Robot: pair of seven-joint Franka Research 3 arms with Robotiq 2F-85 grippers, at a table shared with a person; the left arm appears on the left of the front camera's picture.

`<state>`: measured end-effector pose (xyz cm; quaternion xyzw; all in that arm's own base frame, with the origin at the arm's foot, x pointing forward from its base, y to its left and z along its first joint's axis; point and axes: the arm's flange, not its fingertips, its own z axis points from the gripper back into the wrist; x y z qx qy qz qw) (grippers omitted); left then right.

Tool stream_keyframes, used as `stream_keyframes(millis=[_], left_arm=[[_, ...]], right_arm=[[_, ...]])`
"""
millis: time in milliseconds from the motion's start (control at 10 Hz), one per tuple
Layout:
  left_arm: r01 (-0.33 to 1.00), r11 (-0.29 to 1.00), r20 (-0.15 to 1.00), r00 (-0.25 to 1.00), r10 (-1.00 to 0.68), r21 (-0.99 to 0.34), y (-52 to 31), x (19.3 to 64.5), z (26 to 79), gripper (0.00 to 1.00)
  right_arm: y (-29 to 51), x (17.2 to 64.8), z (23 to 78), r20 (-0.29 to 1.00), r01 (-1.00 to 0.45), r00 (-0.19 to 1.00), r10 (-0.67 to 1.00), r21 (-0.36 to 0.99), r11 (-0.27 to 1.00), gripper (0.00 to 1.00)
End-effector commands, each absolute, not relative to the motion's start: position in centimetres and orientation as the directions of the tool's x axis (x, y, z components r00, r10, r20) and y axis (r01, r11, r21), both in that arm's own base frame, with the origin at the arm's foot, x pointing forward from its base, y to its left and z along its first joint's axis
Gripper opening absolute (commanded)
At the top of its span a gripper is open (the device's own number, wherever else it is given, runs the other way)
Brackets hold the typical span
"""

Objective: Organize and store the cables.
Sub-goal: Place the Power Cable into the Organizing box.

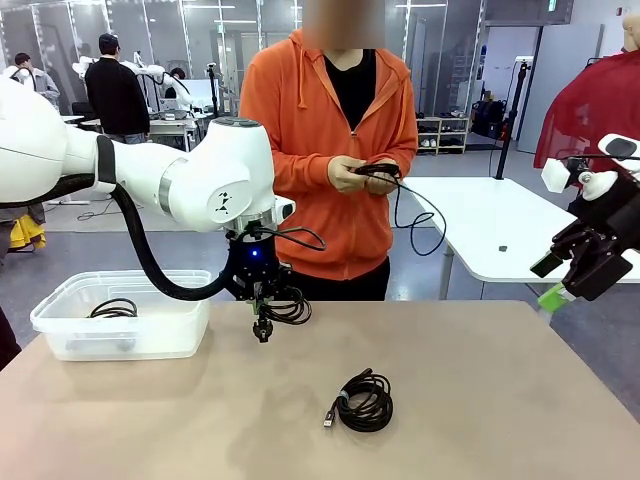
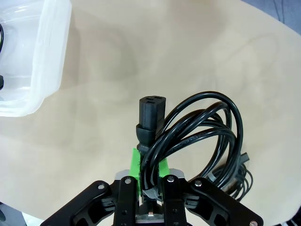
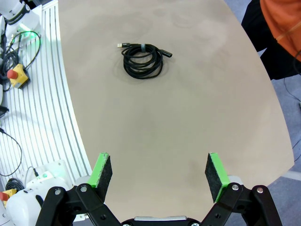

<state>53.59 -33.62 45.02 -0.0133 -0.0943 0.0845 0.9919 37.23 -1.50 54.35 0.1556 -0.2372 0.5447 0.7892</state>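
Observation:
My left gripper (image 1: 262, 318) (image 2: 150, 165) is shut on a coiled black power cable (image 1: 288, 304) (image 2: 197, 134), held above the table; its plug end (image 2: 150, 113) sticks out past the fingertips. A second coiled cable (image 1: 363, 400) (image 3: 141, 59) lies on the table's middle front, apart from both grippers. Another coil (image 1: 112, 309) rests inside the clear plastic bin (image 1: 120, 335) (image 2: 42, 70) at the left. The person across the table holds one more cable (image 1: 385, 180) in both hands. My right gripper (image 1: 558, 280) (image 3: 160, 172) hovers open at the table's right edge, nothing between its pads.
The person in an orange hoodie (image 1: 330, 120) stands at the far edge. A white table (image 1: 490, 225) sits behind on the right. A red stop button (image 3: 18, 75) and loose wires lie on the ribbed rail beside the tabletop.

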Motion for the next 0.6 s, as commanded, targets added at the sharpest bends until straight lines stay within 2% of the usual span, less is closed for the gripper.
stream_keyframes(millis=[0, 200, 500], left_arm=[[-0.166, 0.985, 0.185, 0.968, 0.171, -0.042, -33.6, 53.6, 45.0, 0.16], [-0.086, 0.996, 0.242, 0.967, 0.075, 0.034, -28.0, 55.3, 49.8, 0.16], [-0.1, 0.994, 0.27, 0.959, 0.085, 0.042, -18.0, 56.3, 51.4, 0.16]], right_arm=[[-1.3, 37.5, 54.5, 0.547, -0.931, 0.297, 0.783, -0.016, 0.365, 1.0], [-1.3, 37.5, 54.5, 0.547, -0.931, 0.297, 0.783, -0.016, 0.365, 1.0], [-1.3, 37.5, 54.5, 0.547, -0.931, 0.297, 0.783, -0.016, 0.365, 1.0]])
